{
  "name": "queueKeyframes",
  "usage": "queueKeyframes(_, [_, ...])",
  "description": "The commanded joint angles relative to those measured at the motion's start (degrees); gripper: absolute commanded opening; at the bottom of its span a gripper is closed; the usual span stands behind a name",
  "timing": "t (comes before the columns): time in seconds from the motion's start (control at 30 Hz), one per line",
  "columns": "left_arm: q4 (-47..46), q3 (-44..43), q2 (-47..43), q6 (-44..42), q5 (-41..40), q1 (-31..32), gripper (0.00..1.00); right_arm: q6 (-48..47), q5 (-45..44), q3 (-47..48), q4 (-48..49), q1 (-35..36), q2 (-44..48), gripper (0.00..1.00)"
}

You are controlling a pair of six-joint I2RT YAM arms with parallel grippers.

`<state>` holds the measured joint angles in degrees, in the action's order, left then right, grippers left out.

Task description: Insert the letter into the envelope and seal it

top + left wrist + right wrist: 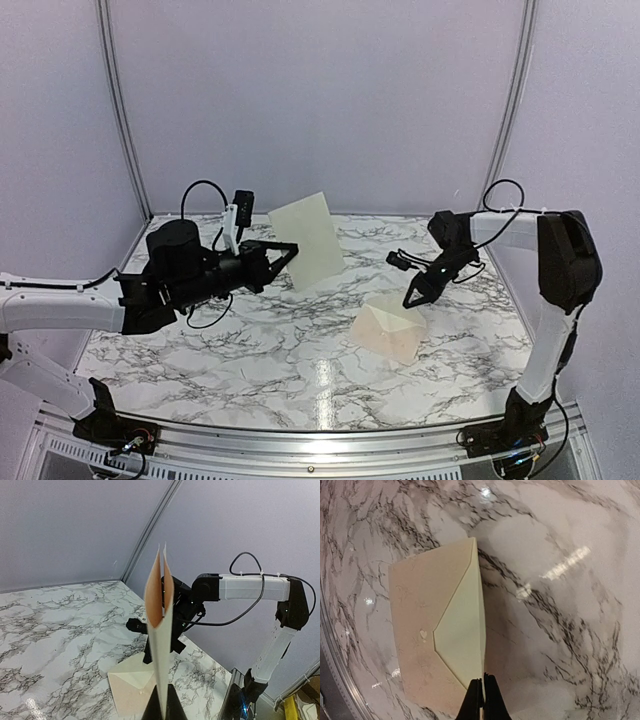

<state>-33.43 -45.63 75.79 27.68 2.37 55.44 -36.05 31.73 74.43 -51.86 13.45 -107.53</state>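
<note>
Letter [310, 238] held aloft, pinched in L gripper [289, 250]; R gripper [410, 300] nips envelope [392, 332] flap edge on marble table [200, 345].

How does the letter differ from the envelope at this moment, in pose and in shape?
The letter is held up in the air by the left pincer; the envelope lies on the marble table. The letter shows no flap, while the envelope has a triangular flap, lifted, with the right pincer closed on its edge. Both are pale paper of similar size.
</note>
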Motion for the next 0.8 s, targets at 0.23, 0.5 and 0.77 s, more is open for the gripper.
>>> queueKeyframes(0.23, [6.3, 3.0, -9.3, -2.7, -5.5, -1.1, 0.00, 2.6, 6.0, 17.4, -3.1, 17.5, -12.9, 0.00])
queueKeyframes(0.5, [8.3, 3.7, -11.4, -3.1, -6.3, -1.1, 0.00, 4.6, 6.3, 26.1, -4.1, 23.7, -19.2, 0.00])
queueKeyframes(0.77, [8.9, 3.9, -11.9, -3.1, -6.2, -1.1, 0.00, 7.7, 8.9, 33.8, -3.8, 25.8, -24.5, 0.00])
